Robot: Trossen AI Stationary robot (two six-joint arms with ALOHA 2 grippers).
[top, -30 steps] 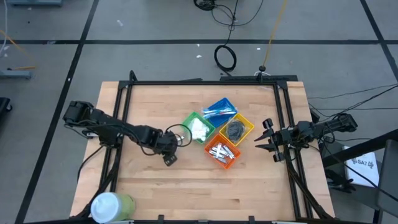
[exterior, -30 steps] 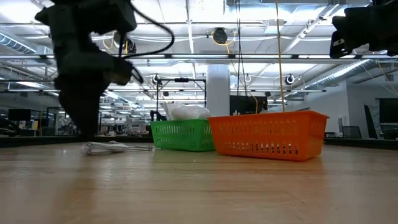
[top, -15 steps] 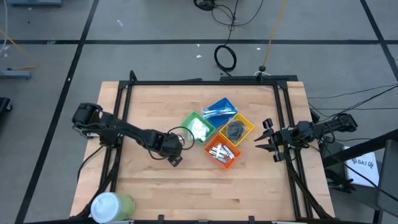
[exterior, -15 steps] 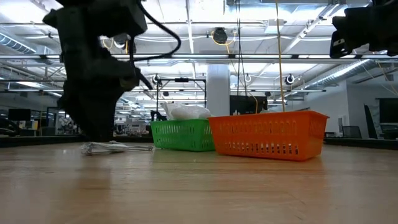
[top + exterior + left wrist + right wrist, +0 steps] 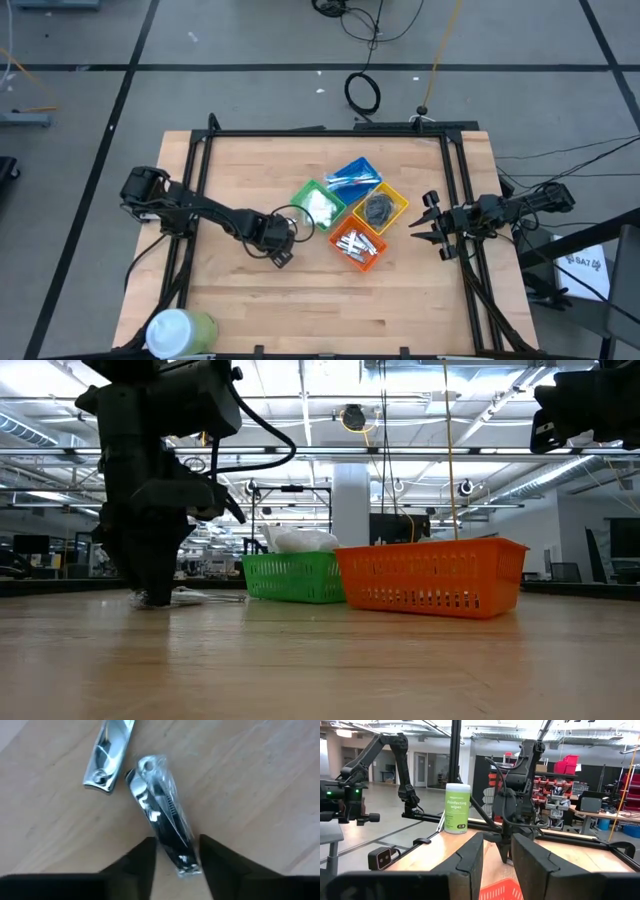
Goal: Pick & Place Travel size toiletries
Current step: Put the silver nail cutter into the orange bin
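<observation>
A wrapped silver nail clipper [image 5: 162, 815] lies on the bare table [image 5: 400, 300] between the parted fingers of the left gripper [image 5: 175, 852], which brackets its near end without yet closing. A second, unwrapped clipper [image 5: 107, 752] lies just beside it, toward eleven o'clock in the left wrist view. From above, both sit at about eight o'clock from the cluster of bins, near the green bin [image 5: 301, 197].

Sorting looks nearly finished: these two clippers seem to be the only loose pieces left. The green bin holds white packets [image 5: 320, 208], the blue bin [image 5: 368, 165] at twelve o'clock holds blue-and-white sticks, the yellow bin [image 5: 401, 207] at three o'clock holds dark grey wads [image 5: 378, 208], and the orange bin [image 5: 340, 229] at six o'clock holds silver clippers, where I judge these two belong.

The right gripper [image 5: 432, 225] waits at the table's right edge, fingers spread and empty.
</observation>
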